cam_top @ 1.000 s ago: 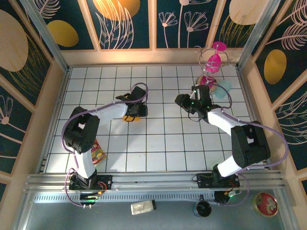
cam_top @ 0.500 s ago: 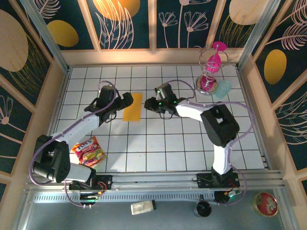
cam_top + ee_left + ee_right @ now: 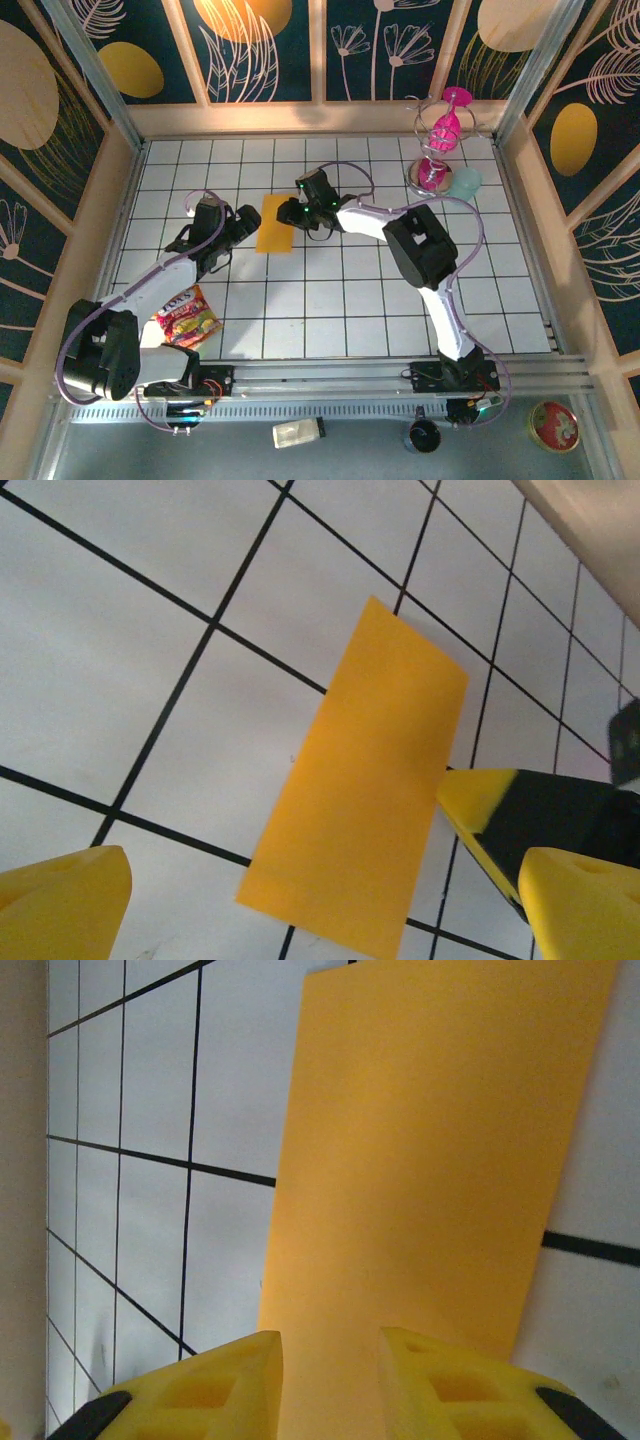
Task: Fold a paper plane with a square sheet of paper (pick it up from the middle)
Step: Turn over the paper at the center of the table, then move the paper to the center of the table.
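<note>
One sheet of paper (image 3: 276, 224), snack packet (image 3: 187, 318) lettering illegible

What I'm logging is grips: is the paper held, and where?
Left gripper: open, holding nothing. Right gripper: nearly closed at the paper's long edge; a pinch cannot be told.

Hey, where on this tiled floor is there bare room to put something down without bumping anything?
Open tiles: the near middle, between the red-yellow crinkly snack packet and the right arm's base; also the right-hand tiles nearer than the pink wire stand. Crowded: around the orange-yellow paper sheet, with the left tool and right tool flanking it.
</note>
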